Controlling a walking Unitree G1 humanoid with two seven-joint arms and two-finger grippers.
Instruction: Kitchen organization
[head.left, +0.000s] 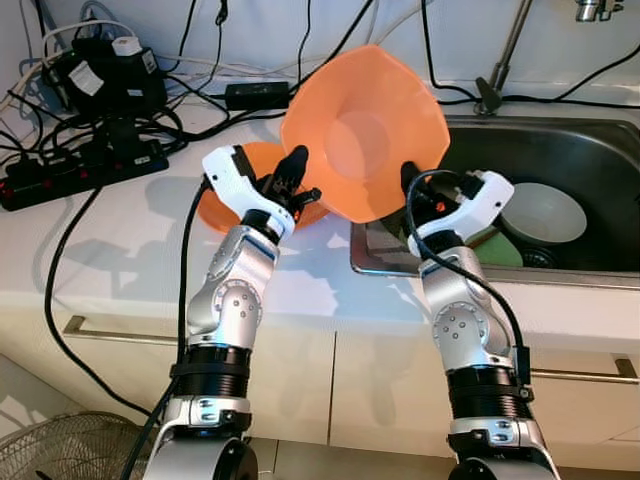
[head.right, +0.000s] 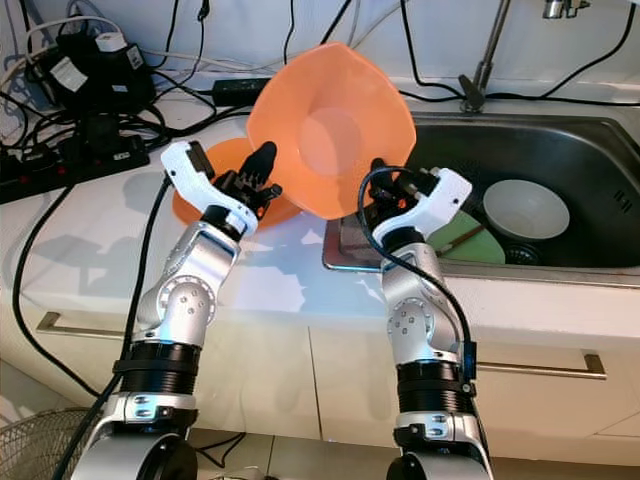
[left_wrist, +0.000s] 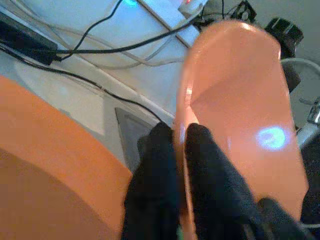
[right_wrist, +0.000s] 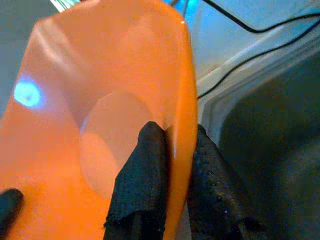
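I have the large orange bowl (head.left: 365, 130) up off the counter, tipped so its mouth faces me, pinched at its rim from both sides. My left gripper (head.left: 292, 185) is clenched on the bowl's left lower rim; in the left wrist view one black finger (left_wrist: 155, 185) sits outside the wall and the other inside, with the rim between them. My right gripper (head.left: 412, 190) is clamped the same way on the opposite rim, one fingertip (right_wrist: 142, 165) pressed against the inner wall near the edge.

Just behind and below the left gripper a second orange bowl (head.left: 228, 205) rests on the white counter (head.left: 130, 250), partly hidden by the wrist. Under and beyond the right gripper lies the steel sink (head.left: 590, 160), holding a white bowl (head.left: 545, 212) and a green plate (head.left: 500, 250) beneath it. Well off past the left gripper sits a tangle of black cables and a power strip (head.left: 80, 170).

I judge this as the carrying step: the bowl is lifted and held over the edge between counter and sink. The next move probably calls for levelling it and bringing both arms together toward wherever it goes, perhaps nesting it with the bowl on the counter, keeping the two grips matched so the thin rim does not twist or slip.
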